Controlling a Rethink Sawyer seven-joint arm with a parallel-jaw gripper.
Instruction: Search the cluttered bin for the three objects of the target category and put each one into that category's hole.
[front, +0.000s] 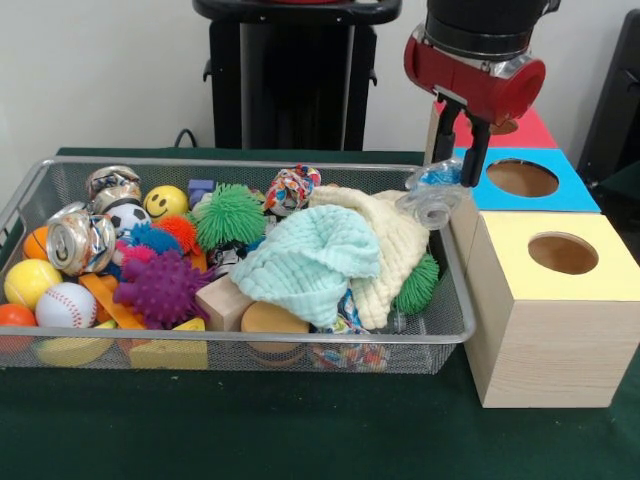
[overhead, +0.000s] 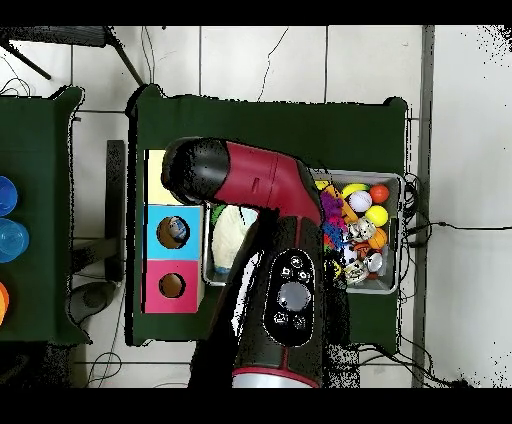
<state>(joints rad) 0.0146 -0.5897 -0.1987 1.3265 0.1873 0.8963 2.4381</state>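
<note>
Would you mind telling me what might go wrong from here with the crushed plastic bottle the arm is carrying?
1. The gripper pinches the crushed clear bottle by its blue-labelled body, so it may slip and drop back into the wire bin.
2. The bottle hangs beside the blue box, not over its hole; released early, it could land between bin and boxes.

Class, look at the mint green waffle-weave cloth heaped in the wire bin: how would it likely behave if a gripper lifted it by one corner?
The mint green waffle-weave cloth lies in soft folds, so it would probably hang limp and unfold rather than hold its shape. It looks thin, so likely light. It drapes over a round wooden disc and a cream knitted cloth, so lifting may drag or uncover those.
</note>
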